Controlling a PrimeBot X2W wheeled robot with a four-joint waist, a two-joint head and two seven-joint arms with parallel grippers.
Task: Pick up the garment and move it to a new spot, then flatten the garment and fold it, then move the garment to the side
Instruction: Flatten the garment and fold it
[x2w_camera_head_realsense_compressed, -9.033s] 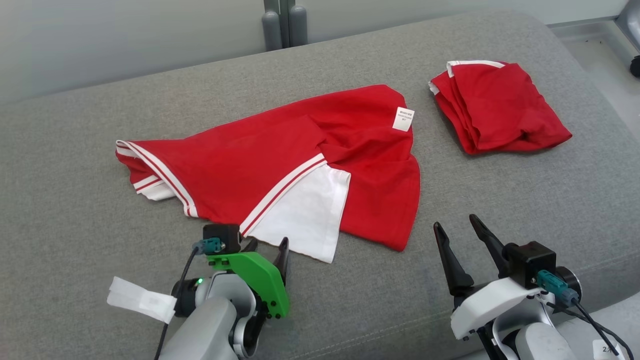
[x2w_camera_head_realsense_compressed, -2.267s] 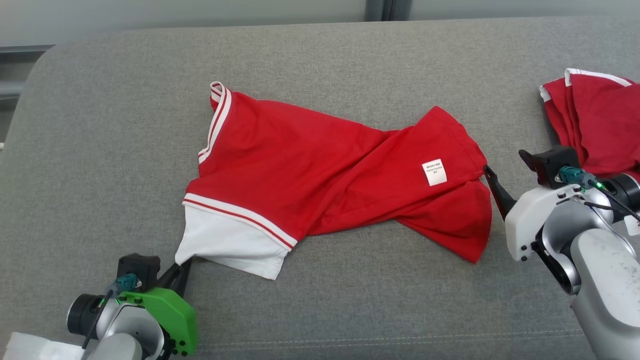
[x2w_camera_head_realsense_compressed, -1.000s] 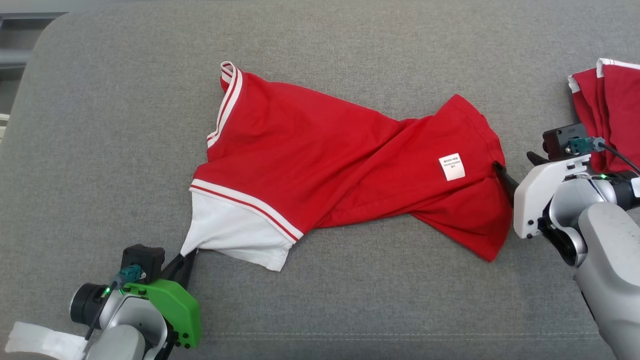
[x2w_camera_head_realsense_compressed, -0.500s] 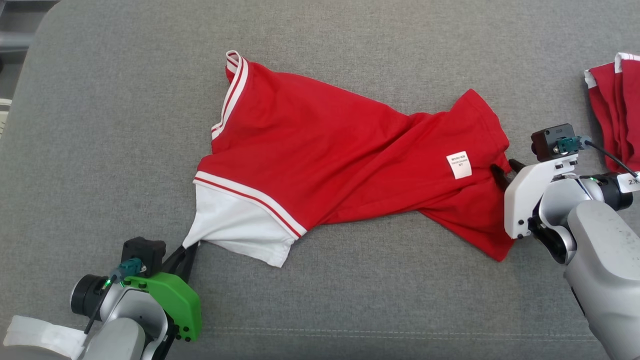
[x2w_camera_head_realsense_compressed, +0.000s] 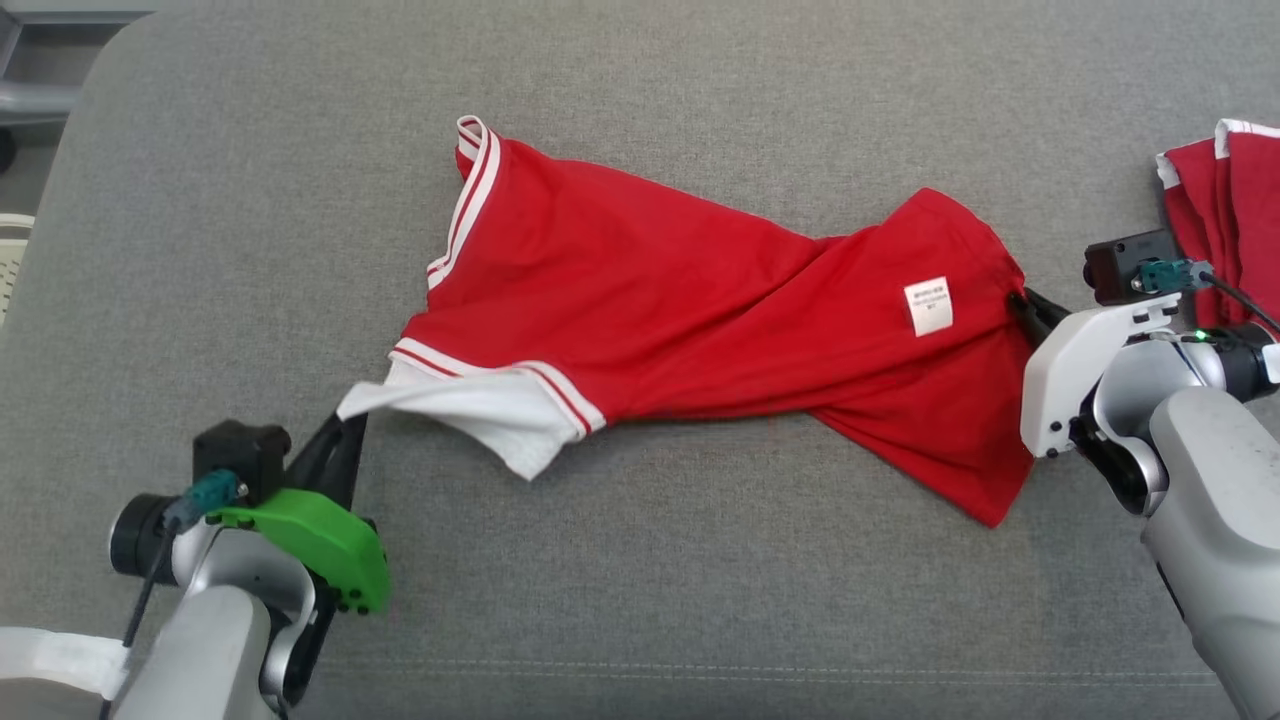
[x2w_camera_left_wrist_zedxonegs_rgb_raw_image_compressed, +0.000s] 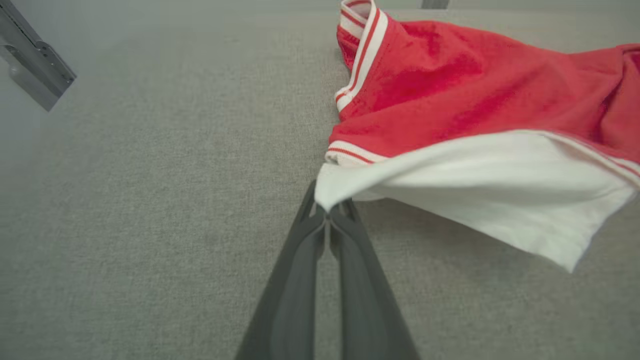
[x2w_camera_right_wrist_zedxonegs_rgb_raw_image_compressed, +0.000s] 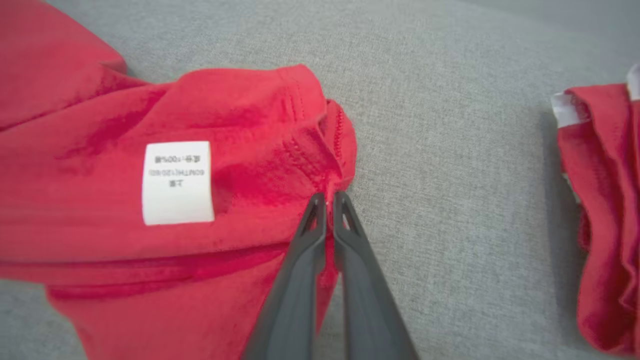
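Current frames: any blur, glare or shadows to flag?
Head view: sharp, even light, no glare, faint shadow on the sofa under the white sleeve. Left wrist view: left gripper soft up close, sleeve edge smeared. Right wrist view: label readable, garment blurred toward the bottom.

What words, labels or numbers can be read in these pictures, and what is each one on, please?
The white label on the red garment: three small printed lines, upside down in the right wrist view, too blurred to quote; one seems to include "100%".
No other text is legible.
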